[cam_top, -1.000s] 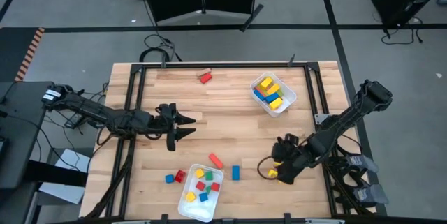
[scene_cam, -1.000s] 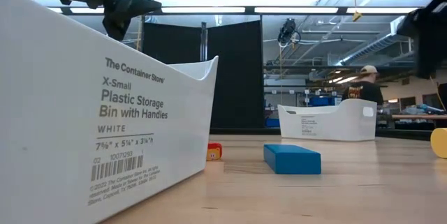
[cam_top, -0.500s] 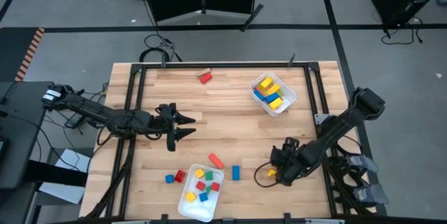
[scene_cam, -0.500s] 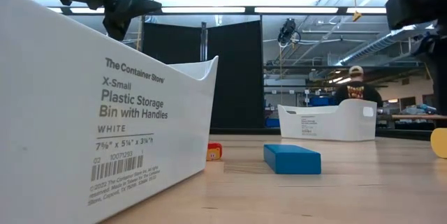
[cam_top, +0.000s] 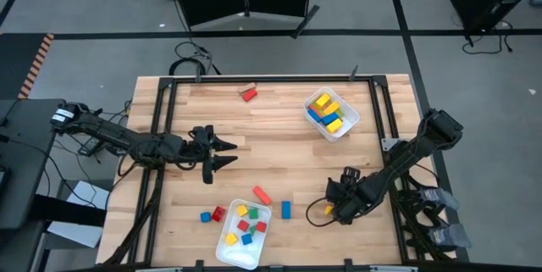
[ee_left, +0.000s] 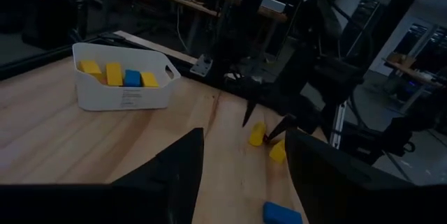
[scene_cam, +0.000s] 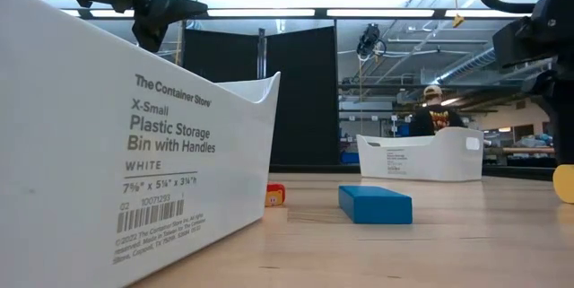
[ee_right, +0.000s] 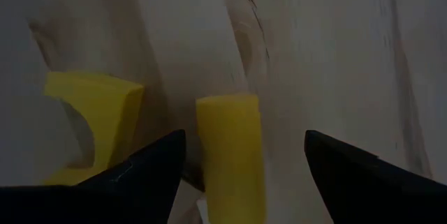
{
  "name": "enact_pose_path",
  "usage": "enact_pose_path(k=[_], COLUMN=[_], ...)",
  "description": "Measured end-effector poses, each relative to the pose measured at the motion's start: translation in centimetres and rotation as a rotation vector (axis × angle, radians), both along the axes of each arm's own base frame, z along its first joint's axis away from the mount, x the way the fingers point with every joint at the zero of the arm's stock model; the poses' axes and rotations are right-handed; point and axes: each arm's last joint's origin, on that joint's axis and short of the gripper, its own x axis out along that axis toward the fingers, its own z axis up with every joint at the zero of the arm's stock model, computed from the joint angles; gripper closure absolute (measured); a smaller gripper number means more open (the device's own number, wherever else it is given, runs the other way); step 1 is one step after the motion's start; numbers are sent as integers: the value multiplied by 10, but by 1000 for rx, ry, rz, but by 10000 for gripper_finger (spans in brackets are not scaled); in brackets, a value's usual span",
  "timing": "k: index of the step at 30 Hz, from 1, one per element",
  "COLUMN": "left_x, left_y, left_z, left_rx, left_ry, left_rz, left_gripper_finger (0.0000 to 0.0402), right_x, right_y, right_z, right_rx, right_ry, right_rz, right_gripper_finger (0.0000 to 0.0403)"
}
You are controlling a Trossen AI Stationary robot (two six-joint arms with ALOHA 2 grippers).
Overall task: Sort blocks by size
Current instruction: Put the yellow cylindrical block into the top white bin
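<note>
While the left gripper [cam_top: 222,152] waits over the left side of the table [cam_top: 279,128] with its fingers spread wide, loose blocks lie near the front edge: a blue cube [cam_top: 205,217], a red bar [cam_top: 262,195] and a blue bar [cam_top: 286,210]. They sit around the front tray [cam_top: 229,251] of small cubes. Farther right, the right gripper [ee_right: 237,182] hangs low, fingers spread apart around a yellow bar [ee_right: 230,158], with a yellow arch [ee_right: 87,126] just beside it.
</note>
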Motion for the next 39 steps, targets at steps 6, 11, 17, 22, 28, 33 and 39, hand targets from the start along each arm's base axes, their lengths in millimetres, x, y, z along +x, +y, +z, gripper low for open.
enact_pose_path(k=[6,11,17,22,28,33,39], left_x=[0,0,0,0,0,0,0], left_y=[0,0,0,0,0,0,0], left_z=[0,0,0,0,0,0,0], left_rx=[1,1,1,1,1,1,1], left_ry=[0,0,1,1,1,1,1], left_rz=[0,0,0,0,0,0,0], left_gripper_finger=[193,193,193,193,193,193,193], right_x=[0,0,2,4,4,4,9], right_y=[-4,-9,-12,-15,-15,-16,-22], right_z=[-8,-13,-13,-13,-14,-11,25], right_rx=[25,45,50,45,35,12,-106], right_ry=[1,0,3,3,-1,3,-91], right_rz=[3,-9,4,1,10,14,13], right_gripper_finger=[114,126,163,223,261,261,261])
